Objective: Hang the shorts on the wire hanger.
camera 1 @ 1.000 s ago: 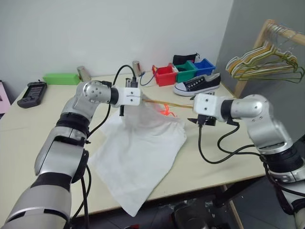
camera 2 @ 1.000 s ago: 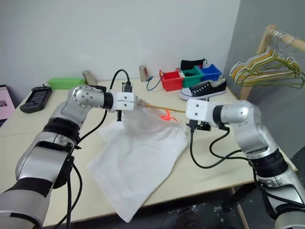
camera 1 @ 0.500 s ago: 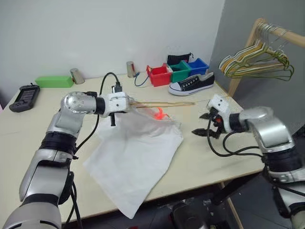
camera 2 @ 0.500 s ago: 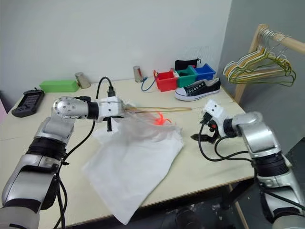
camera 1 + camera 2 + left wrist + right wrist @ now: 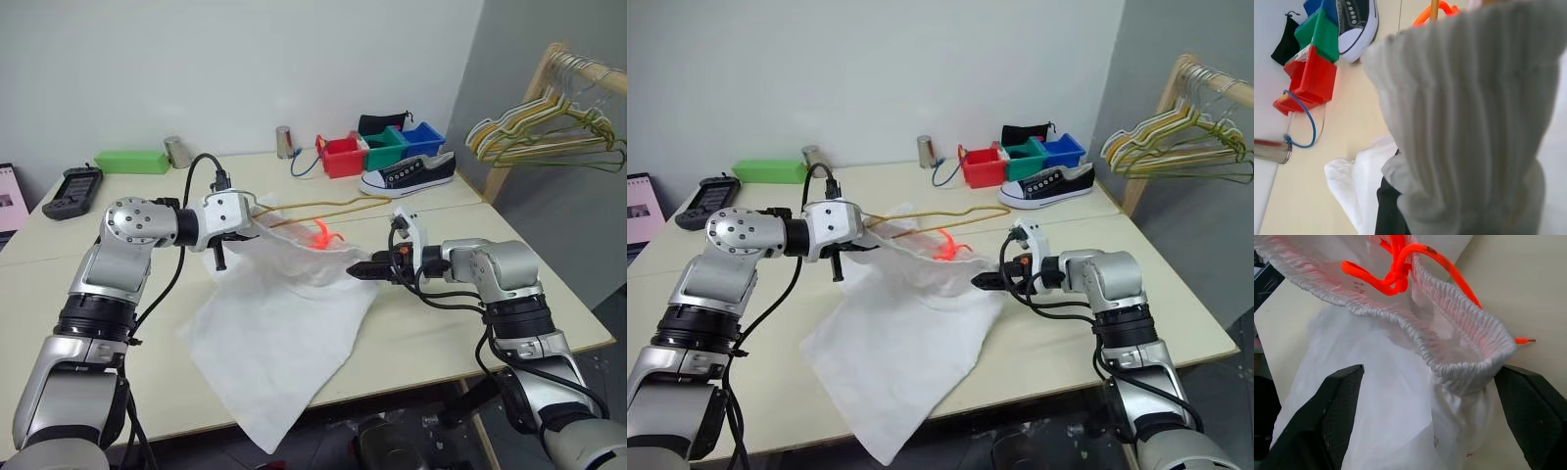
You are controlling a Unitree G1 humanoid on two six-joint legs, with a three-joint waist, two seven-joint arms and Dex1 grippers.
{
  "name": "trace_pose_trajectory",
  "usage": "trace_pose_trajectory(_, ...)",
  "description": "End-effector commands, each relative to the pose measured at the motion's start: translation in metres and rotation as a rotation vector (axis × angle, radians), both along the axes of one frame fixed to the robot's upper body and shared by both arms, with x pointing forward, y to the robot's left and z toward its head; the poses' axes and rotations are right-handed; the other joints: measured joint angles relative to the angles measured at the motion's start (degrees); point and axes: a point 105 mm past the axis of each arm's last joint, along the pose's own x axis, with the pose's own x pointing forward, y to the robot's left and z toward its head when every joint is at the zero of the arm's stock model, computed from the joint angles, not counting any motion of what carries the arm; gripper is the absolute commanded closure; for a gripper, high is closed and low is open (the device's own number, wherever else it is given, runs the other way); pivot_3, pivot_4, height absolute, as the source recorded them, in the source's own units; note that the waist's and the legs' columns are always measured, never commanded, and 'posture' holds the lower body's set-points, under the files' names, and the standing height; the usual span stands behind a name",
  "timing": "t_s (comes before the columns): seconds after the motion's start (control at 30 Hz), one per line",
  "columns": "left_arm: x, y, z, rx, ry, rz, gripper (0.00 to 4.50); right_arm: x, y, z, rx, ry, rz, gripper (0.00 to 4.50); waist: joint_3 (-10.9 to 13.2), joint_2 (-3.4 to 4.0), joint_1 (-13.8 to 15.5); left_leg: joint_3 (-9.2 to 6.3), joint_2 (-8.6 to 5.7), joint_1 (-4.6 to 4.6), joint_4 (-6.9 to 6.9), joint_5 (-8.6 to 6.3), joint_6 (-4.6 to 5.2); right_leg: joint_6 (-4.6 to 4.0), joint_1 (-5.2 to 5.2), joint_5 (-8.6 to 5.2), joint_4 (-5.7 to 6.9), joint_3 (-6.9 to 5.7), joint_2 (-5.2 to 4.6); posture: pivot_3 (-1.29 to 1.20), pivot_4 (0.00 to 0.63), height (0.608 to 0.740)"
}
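The large white thin-fabric shorts (image 5: 284,333) drape over the pale table (image 5: 431,333) at frame centre. The left end effector (image 5: 253,217) is clamped together on their gathered waistband and the thin yellow-gold wire hanger (image 5: 333,207). The right end effector (image 5: 364,268), fingers (image 5: 1334,416) spread apart, sits at the waistband's right end beside the orange-red drawstring (image 5: 321,235).

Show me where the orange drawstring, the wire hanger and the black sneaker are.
orange drawstring (image 5: 1396,274), right wrist view, on its knot.
wire hanger (image 5: 338,205), left eye view, on the wire loop beyond the shorts.
black sneaker (image 5: 411,174), left eye view, on its laced side.
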Motion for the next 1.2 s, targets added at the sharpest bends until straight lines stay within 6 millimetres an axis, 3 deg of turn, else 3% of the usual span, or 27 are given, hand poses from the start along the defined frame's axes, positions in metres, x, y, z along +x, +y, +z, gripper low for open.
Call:
trace_pose_trajectory(0.03,-0.002,0.005,0.022,-0.022,-0.072,0.013,4.5,0.007,0.002,0.017,0.048,-0.048,-0.013,1.24,0.0,0.0,0.25,-0.01,0.0,-0.01,0.0,0.0,0.0,0.0,0.0,0.0,-0.01,-0.01,0.0,-0.25,0.024,0.74)
trace_pose_trajectory(0.17,-0.002,0.005,0.022,-0.02,-0.074,0.015,4.5,0.009,0.004,0.017,0.061,-0.048,-0.024,2.31,0.0,0.0,0.4,0.0,-0.01,-0.02,0.0,0.0,0.0,0.0,0.0,0.0,-0.03,0.0,0.0,-0.25,0.023,0.74)
trace_pose_trajectory(0.5,-0.001,0.007,0.023,-0.013,-0.069,0.017,4.5,0.015,-0.008,0.02,0.009,-0.122,-0.052,4.41,0.0,0.0,0.42,0.0,-0.01,-0.03,-0.01,0.0,0.0,0.0,0.0,0.0,-0.05,0.0,0.0,-0.25,0.021,0.74)
trace_pose_trajectory(0.87,-0.017,0.028,-0.001,0.094,0.105,0.011,4.5,0.006,-0.033,0.037,-0.215,-0.392,0.019,4.49,0.02,0.03,0.19,0.06,0.04,-0.07,-0.14,-0.01,0.0,0.0,-0.02,-0.01,-0.33,0.0,0.01,-0.28,0.029,0.74)
trace_pose_trajectory(1.2,-0.012,0.037,-0.018,0.21,0.107,0.018,4.5,0.003,-0.035,0.045,-0.349,-0.532,0.068,4.49,0.02,0.02,0.06,0.08,0.05,-0.1,-0.16,-0.01,0.0,0.0,-0.02,-0.01,-0.43,0.01,0.01,-0.3,0.02,0.74)
